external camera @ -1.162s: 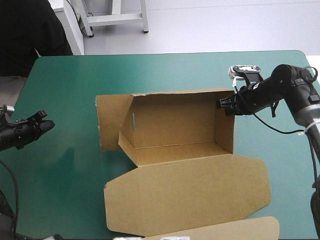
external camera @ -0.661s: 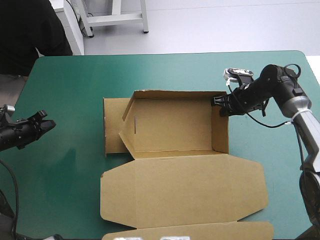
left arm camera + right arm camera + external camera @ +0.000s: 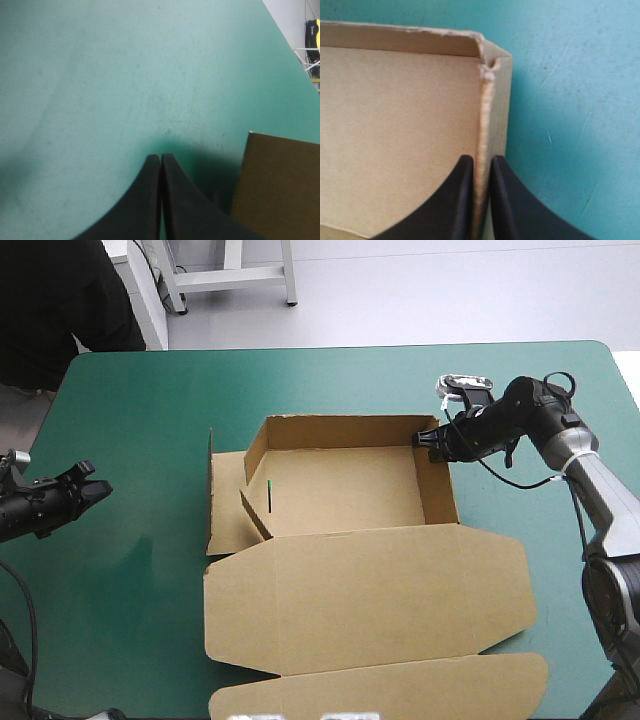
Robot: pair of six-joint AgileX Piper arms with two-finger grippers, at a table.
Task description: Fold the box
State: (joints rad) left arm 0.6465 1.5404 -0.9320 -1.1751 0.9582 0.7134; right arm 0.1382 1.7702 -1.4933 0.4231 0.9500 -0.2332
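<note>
The brown box (image 3: 350, 490) stands mid-table as an open tray with walls raised. Its broad lid (image 3: 370, 600) lies flat toward the near edge, and a loose flap (image 3: 228, 502) hangs out on its left side. My right gripper (image 3: 428, 438) is shut on the box, pinching the top of the right wall near the far corner; in the right wrist view the wall's rim (image 3: 482, 150) runs between the black fingers (image 3: 459, 200). My left gripper (image 3: 92, 490) is shut and holds nothing, hovering over bare teal-green cover well left of the box, a brown corner (image 3: 280, 185) showing beside it.
Bare teal-green cover (image 3: 140, 420) surrounds the box on the left, far and right sides. The lid's tuck flap (image 3: 380, 685) reaches nearly to the table's near edge.
The right gripper has dragged the box's right wall toward the left and far side. The whole box shifted and turned slightly; its left flap has swung up. The left arm stayed still.
</note>
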